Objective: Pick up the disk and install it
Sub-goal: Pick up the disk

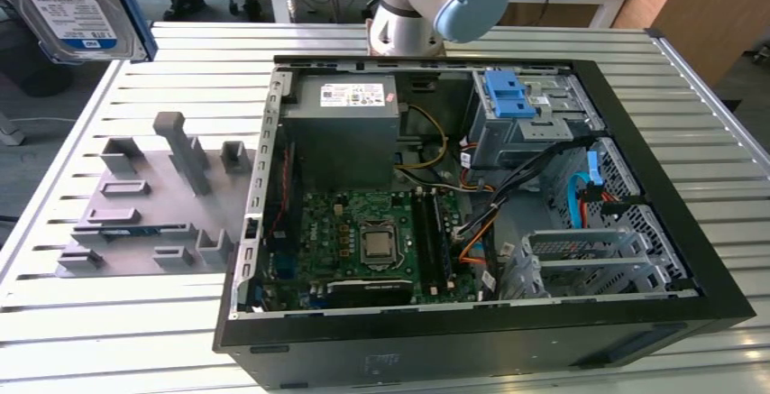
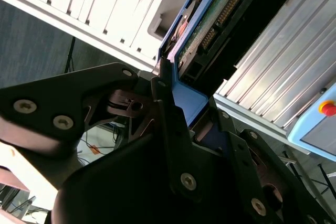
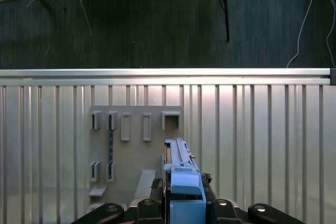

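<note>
The disk (image 1: pixel 75 8), a silver drive with a white-and-blue label in a bright blue bracket, hangs high at the exterior view's upper left, well above the table. In the first wrist view the disk (image 3: pixel 180 167) stands edge-on over the grey fixture plate (image 3: pixel 134 156), and my gripper (image 3: pixel 181 196) is shut on its blue bracket. The second wrist view has the black fingers (image 2: pixel 167 109) clamped on the bracket's end, with the disk's green circuit board (image 2: pixel 210 22) facing the camera.
An open black computer case (image 1: pixel 481 322) lies on the slatted metal table (image 1: pixel 108 340), with a grey power supply (image 1: pixel 343 128), a blue latch piece (image 1: pixel 510 96) and an empty drive cage (image 1: pixel 590 259). The grey fixture plate (image 1: pixel 151 205) is beside it. The arm's base (image 1: pixel 416 15) stands behind.
</note>
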Robot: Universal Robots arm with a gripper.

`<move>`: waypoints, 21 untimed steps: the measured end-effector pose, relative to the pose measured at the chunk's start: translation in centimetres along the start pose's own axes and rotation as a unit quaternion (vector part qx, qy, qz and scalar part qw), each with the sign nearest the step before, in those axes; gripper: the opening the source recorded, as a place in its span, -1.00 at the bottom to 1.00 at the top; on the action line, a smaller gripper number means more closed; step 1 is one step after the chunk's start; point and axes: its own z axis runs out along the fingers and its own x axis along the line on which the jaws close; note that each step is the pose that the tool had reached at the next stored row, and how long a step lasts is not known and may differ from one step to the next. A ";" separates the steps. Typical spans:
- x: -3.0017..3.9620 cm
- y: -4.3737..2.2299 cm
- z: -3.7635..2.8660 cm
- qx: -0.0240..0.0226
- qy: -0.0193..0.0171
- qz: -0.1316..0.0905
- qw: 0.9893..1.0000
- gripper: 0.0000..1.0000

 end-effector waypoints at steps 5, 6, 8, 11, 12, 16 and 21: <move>0.02 -0.19 0.00 0.000 0.000 0.000 1.000 -0.27; 0.03 -0.23 0.00 0.000 0.000 0.000 1.000 -0.27; 0.05 -0.31 0.01 0.000 0.000 0.000 1.000 -0.27; 0.08 -0.42 0.00 0.000 0.000 0.000 1.000 -0.27; 0.09 -0.45 0.00 0.000 0.000 0.000 1.000 -0.27; 0.16 -0.57 0.00 0.000 0.000 0.000 1.000 -0.27; 0.28 -0.79 0.00 0.000 0.000 0.000 1.000 -0.27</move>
